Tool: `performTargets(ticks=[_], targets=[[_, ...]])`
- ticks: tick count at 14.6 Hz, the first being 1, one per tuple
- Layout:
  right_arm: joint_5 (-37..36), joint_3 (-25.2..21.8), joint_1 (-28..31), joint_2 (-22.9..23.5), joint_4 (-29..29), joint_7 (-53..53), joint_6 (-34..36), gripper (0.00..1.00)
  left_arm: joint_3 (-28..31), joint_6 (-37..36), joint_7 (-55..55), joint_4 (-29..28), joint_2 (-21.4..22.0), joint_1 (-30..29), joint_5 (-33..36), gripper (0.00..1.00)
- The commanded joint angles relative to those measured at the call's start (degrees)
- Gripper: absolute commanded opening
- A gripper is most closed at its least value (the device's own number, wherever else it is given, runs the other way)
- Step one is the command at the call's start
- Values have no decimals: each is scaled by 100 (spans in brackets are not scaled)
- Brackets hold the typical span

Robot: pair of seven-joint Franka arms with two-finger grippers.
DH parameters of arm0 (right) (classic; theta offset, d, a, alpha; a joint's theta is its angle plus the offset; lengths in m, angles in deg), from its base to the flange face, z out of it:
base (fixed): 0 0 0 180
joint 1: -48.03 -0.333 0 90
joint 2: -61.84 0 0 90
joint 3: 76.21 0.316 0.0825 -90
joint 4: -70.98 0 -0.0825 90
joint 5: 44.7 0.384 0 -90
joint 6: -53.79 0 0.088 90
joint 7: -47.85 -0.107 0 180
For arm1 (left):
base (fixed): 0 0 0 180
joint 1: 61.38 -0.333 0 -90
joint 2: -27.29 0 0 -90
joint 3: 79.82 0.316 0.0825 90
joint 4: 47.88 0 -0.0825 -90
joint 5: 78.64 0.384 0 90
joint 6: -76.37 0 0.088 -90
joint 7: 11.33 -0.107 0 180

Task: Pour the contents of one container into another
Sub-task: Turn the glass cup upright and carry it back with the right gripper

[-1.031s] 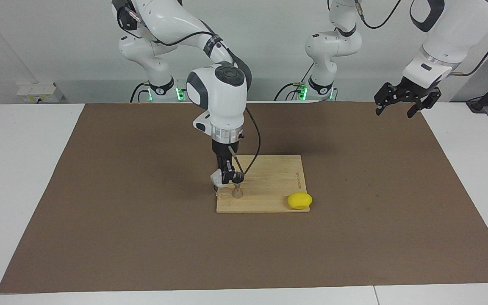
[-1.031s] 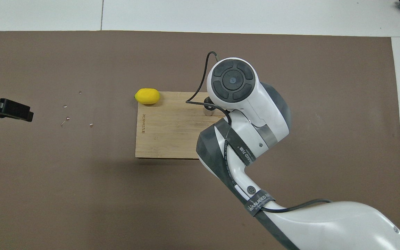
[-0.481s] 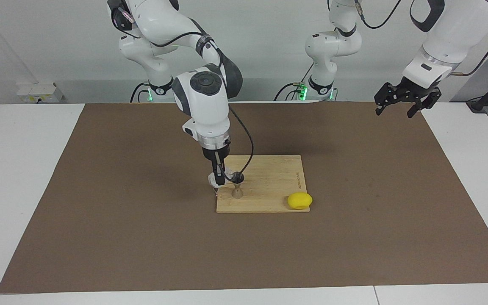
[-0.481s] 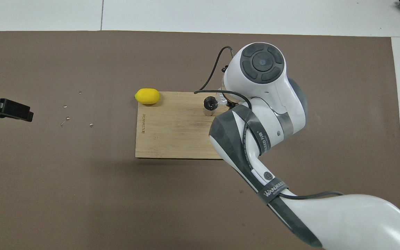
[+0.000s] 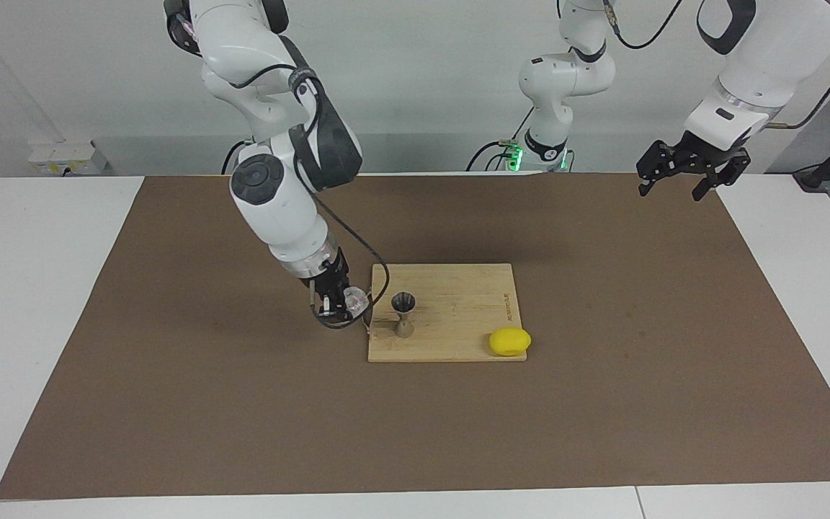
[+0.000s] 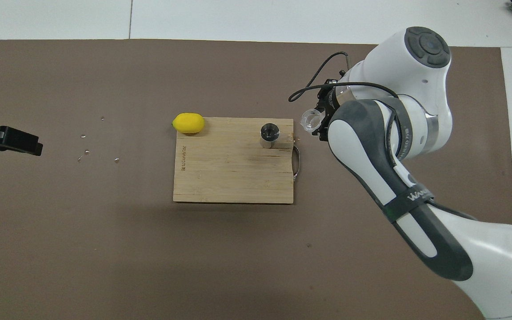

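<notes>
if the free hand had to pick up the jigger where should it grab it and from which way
Judging by its shape, grip the jigger at its narrow waist, fingers level, coming in from the left arm's end of the cutting board. It stands upright, both cones flare, so the waist keeps it from slipping. The right hand with the glass cup crowds the board's other end.

Right gripper (image 5: 339, 303) is low over the brown mat (image 5: 170, 375), just off the right-arm end of the pale bamboo cutting board (image 5: 458, 310), clamped on the small clear faceted glass cup (image 5: 354, 298), which sits tilted in its grip. The shiny steel hourglass jigger (image 5: 403, 315) stands upright on the board, close beside the cup but apart from it. A yellow lemon (image 5: 509, 341) rests at the board's corner toward the left arm's end. Left gripper (image 5: 676, 182) waits high over the mat's edge, fingers spread.
</notes>
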State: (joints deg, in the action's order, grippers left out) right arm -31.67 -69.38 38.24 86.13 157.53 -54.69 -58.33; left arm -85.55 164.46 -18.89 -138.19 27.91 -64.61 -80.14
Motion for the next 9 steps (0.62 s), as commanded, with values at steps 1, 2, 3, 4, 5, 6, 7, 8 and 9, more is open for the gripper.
performTargets(ticks=[1, 2, 3, 4, 5, 6, 7, 8, 9], targets=[[673, 64, 537, -390, 730, 767, -46, 0, 37, -37, 9, -118, 141, 32, 54, 100], [884, 64, 713, -478, 941, 1083, -55, 0, 37, -37, 1, -118, 132, 24, 54, 100], [1112, 64, 906, -574, 1178, 1400, -81, 0, 37, -37, 0, -118, 132, 32, 54, 100], [1306, 55, 1074, -654, 1372, 1655, -99, 0, 37, -37, 0, -118, 132, 24, 54, 100], [1455, 64, 1275, -741, 1591, 1919, -91, 0, 37, -28, 0, -118, 132, 32, 54, 100], [1631, 55, 1451, -812, 1759, 2217, -99, 0, 37, -37, 0, -118, 132, 24, 54, 100], [1798, 55, 1566, -891, 1952, 2464, -117, 0, 37, -37, 0, -118, 132, 24, 54, 100], [1930, 55, 1768, -961, 2145, 2745, -126, 0, 37, -28, 0, -118, 132, 24, 54, 100], [2080, 55, 1944, -1006, 2339, 3061, -152, 0, 37, -37, 0, -118, 132, 32, 54, 100]])
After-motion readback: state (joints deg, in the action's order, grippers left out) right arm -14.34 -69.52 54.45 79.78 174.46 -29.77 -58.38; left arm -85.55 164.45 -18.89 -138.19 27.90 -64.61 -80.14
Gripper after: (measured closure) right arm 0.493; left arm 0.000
